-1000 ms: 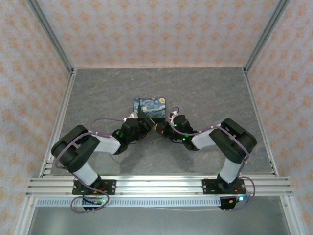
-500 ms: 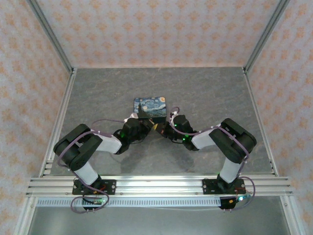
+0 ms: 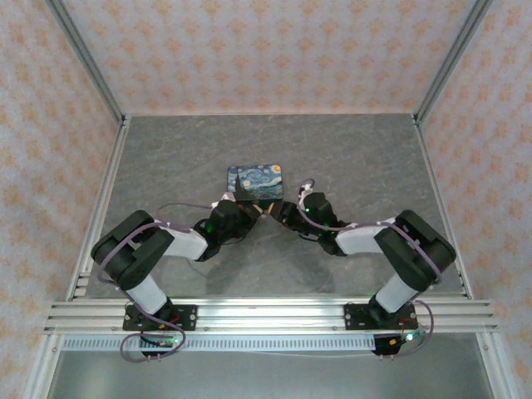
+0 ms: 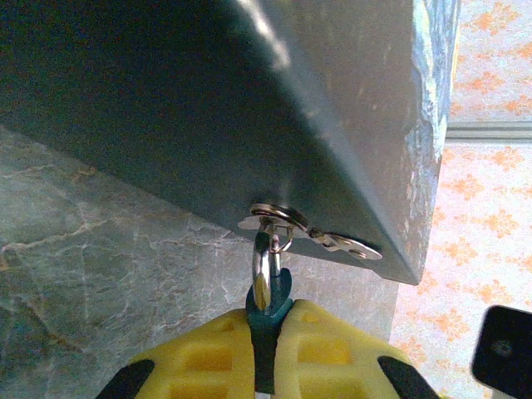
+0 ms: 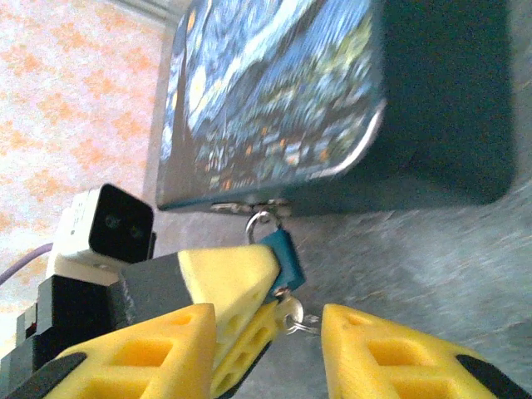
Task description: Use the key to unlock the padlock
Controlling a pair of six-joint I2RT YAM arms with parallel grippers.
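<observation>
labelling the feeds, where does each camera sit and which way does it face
Top external: above and behind the bases, looking down on the table, left arm, right arm and box.
Left wrist: low at the box wall; left end effector clamps the padlock.
Right wrist: low, facing the box's printed lid; right end effector open.
Both wrist views share the padlock.

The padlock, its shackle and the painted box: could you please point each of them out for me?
padlock [image 4: 268,332]: left wrist view, on the teal lock body.
shackle [image 4: 261,278]: left wrist view, on the pale metal loop above the body.
box [image 5: 274,108]: right wrist view, on the night-sky printed lid.
</observation>
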